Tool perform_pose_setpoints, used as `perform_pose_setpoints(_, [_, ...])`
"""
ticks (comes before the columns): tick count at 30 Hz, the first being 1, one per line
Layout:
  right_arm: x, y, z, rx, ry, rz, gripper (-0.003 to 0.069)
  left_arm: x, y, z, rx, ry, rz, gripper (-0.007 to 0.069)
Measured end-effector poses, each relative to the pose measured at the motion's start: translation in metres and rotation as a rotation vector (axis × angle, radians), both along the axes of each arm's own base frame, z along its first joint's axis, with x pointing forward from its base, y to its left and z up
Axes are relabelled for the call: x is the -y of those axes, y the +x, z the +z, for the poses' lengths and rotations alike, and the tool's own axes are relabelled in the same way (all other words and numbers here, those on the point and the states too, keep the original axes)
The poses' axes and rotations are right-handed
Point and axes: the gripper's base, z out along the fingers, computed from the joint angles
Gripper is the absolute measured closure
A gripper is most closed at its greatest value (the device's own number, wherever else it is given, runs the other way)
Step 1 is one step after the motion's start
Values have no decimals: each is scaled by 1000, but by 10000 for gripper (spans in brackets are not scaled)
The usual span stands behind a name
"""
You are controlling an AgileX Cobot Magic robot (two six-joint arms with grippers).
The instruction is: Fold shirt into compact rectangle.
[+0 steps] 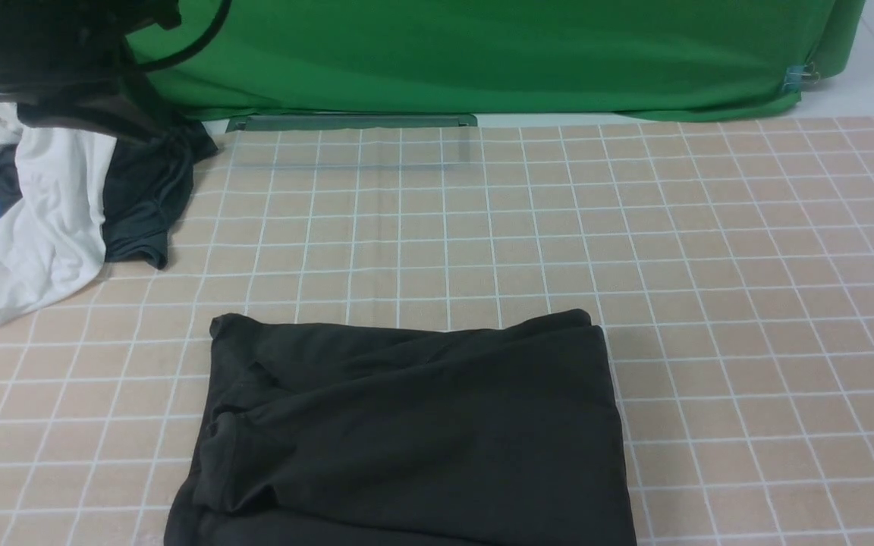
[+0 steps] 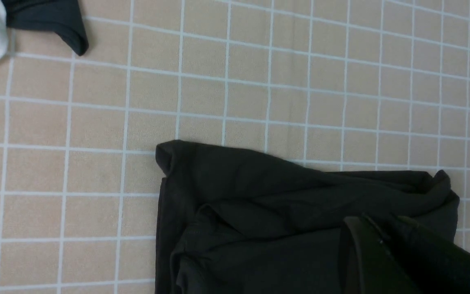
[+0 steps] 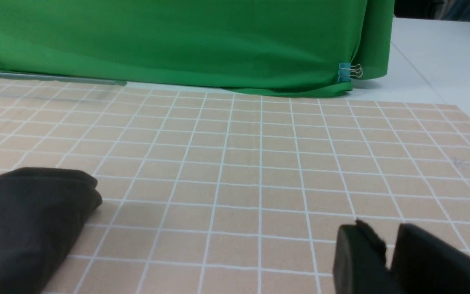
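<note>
Clearly the black shirt (image 1: 437, 440), bunched on the counter (image 1: 771, 318), will be soft and limp — best pinched by its outer corners. The left hand (image 2: 371, 222) is pressed together, empty; the right (image 3: 388, 249) is slightly parted.

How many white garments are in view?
At least 1: a white garment at the far left of the table, beside the dark garment; the left arm overhead may hide more.
</note>
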Motion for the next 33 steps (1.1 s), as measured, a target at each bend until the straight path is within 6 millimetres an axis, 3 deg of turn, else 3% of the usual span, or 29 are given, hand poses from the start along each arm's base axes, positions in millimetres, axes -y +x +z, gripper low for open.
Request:
perform_pose_setpoints(7, [0, 0, 0, 0, 2, -3, 490, -6, -41, 35, 143, 33, -11, 612])
perform_pose_setpoints(14, [0, 0, -1, -5, -61, 5, 477, -12, -77, 52, 221, 43, 25, 611])
perform_pose_setpoints(17, [0, 0, -1, -4, -137, 16, 469, -13, -95, 45, 241, 39, 31, 611])
perform_pose_setpoints(25, [0, 0, -1, -5, -173, 22, 456, -21, -118, -3, 393, 79, 76, 611])
perform_pose_setpoints(30, [0, 0, -1, -6, -173, 22, 447, -24, -133, -12, 483, 73, 99, 611])
perform_pose_setpoints(33, [0, 0, -1, -6, -173, 22, 442, -22, -150, -23, 568, -19, 121, 611])
